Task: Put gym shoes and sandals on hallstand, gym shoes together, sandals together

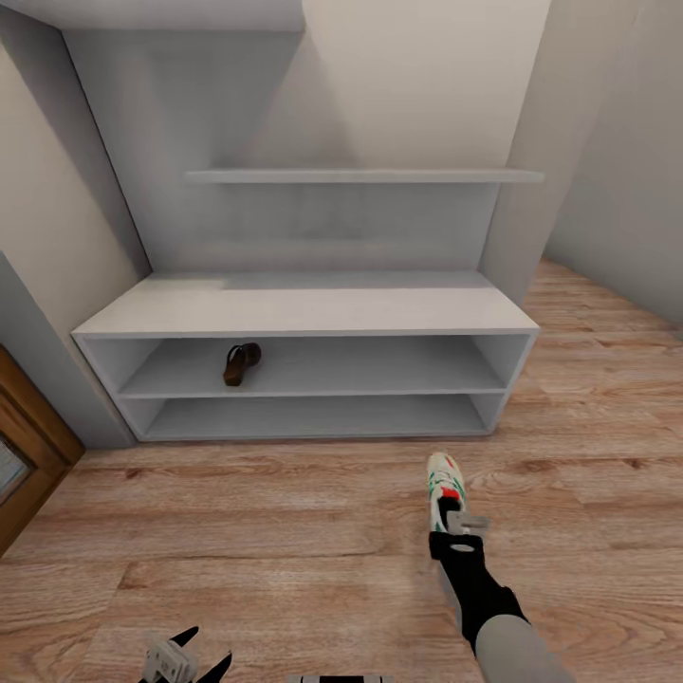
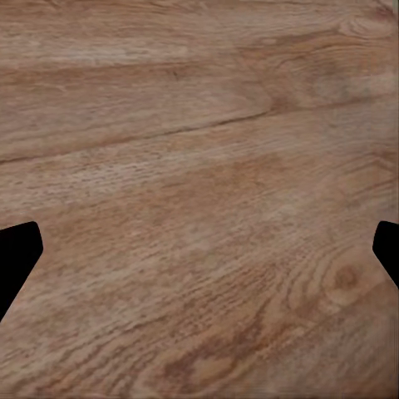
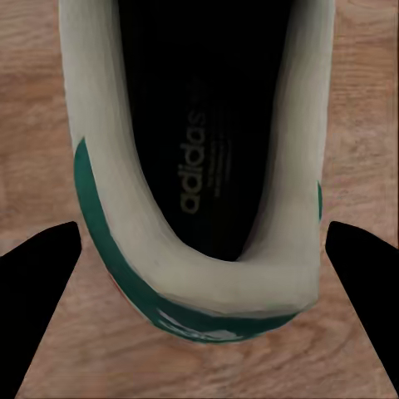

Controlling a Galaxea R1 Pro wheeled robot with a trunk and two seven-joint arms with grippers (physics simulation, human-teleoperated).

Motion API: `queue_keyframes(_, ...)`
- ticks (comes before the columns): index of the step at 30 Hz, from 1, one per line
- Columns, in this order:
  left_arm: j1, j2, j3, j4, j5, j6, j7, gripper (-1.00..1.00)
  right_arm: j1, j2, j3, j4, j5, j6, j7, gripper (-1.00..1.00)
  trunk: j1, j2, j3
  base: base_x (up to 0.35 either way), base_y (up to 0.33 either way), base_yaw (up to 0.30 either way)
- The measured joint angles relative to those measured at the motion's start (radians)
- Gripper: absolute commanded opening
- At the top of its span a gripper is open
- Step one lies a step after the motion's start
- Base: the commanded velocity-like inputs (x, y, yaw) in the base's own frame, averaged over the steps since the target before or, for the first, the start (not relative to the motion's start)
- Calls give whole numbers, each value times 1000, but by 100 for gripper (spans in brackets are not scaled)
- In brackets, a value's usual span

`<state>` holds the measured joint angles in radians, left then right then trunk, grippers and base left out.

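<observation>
Right arm at a sneaker in front of the shoe rack.

The right gripper (image 1: 453, 529) sits over the heel end of one gym shoe (image 1: 443, 490), seen against the wood floor (image 1: 285, 531) a little in front of the hallstand (image 1: 304, 308), toe pointing toward it. In the right wrist view the shoe (image 3: 199, 166) fills the space between the two dark fingers (image 3: 41, 283), which stand apart on either side of the heel; whether they press the shoe or just flank it I cannot tell. One brown sandal (image 1: 241, 363) rests on the rack's upper open shelf, toward its left. The left gripper (image 1: 185, 656) hangs low over bare floor (image 2: 199, 199), its fingers (image 2: 17, 258) spread wide and holding nothing.
</observation>
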<state>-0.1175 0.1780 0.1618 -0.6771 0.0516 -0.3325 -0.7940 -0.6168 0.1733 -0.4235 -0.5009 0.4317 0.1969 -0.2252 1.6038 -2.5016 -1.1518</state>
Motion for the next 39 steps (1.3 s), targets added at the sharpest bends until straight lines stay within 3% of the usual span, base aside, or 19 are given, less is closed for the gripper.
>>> queue_keyframes(2, 0, 0, 0, 5, 0, 0, 0, 100, -60, 0, 3, 1, -2, 60, -15, -100, 0, 0, 0, 0, 0, 0)
queue_keyframes(4, 0, -2, -2, 12, 0, -1, 1, 100, -148, 0, 5, -1, 0, 175, -22, -100, 0, 0, 0, 0, 0, 0)
queue_keyframes(7, 0, -1, -1, 15, 0, -1, 2, 100, -194, 0, 5, -5, -1, 221, -23, -100, 0, 0, 0, 0, 0, 0)
queue_keyframes(13, 0, 1, 1, 16, 0, -1, 3, 100, -250, 0, 4, -38, -1, 243, -26, -100, 0, 0, 0, 0, 0, 0)
queue_keyframes(39, 2, 1, 3, 21, -2, 0, 1, 100, -261, 0, 5, -75, -4, 242, -24, -100, 0, 0, 0, 0, 0, 0)
